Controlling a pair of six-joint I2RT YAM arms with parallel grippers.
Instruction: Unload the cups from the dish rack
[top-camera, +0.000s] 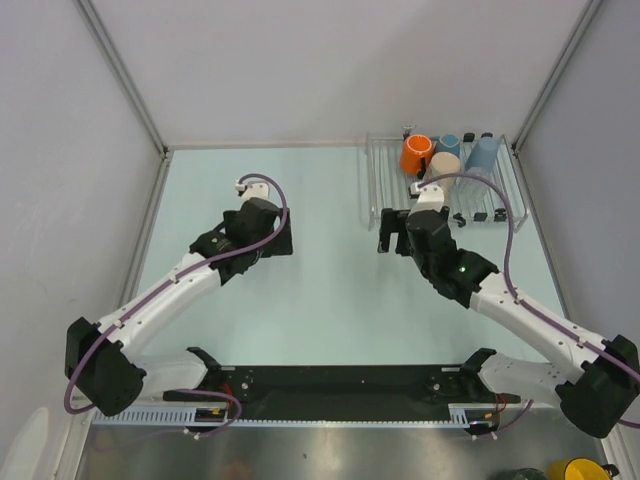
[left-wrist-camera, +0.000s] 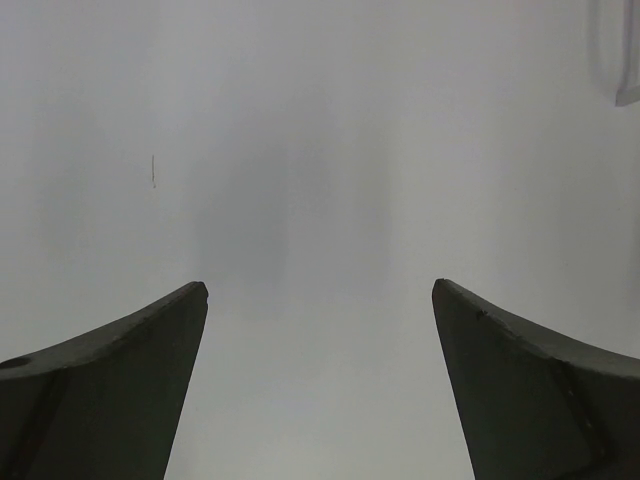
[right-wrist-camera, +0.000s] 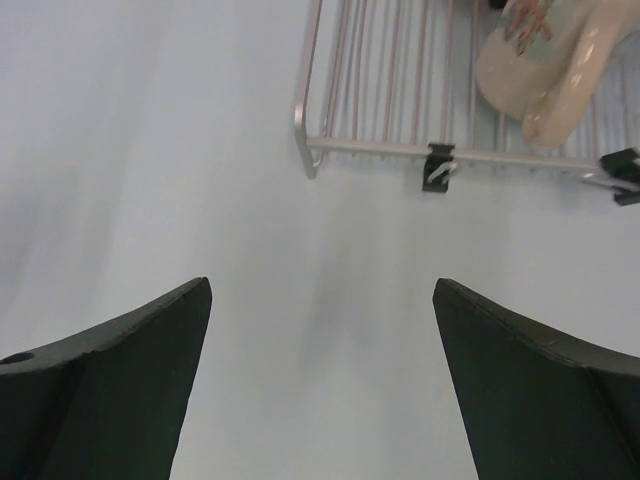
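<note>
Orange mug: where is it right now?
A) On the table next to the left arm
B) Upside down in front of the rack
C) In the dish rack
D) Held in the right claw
C. The orange mug sits at the far end of the dish rack, and the right claw is open with nothing in it.

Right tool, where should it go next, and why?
Probably forward and slightly right, toward the beige cup in the dish rack. The right tool is open, empty and just short of the rack's near rail, with that cup ahead.
</note>
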